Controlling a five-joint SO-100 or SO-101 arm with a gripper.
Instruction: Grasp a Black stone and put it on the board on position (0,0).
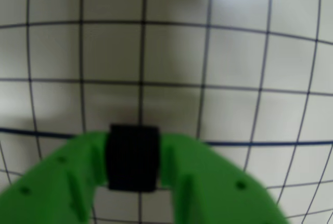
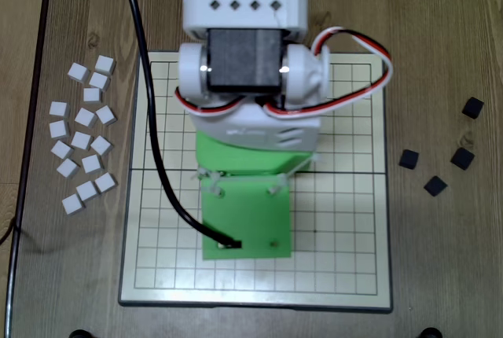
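In the wrist view my green gripper [image 1: 133, 156] is shut on a black stone [image 1: 132, 157], a small black cube held between the two green fingers [image 1: 67, 182] just above the white gridded board [image 1: 234, 52]. In the overhead view the arm and its green wrist plate [image 2: 245, 216] hang over the middle and lower part of the board [image 2: 346, 228], hiding the fingers and the held stone. Several more black stones [image 2: 435, 186] lie on the wooden table right of the board.
Several white stones [image 2: 82, 140] lie scattered on the table left of the board. A black cable [image 2: 149, 118] runs down from the top across the board's left part to the wrist plate. The wooden table [image 2: 440, 39] surrounds the board.
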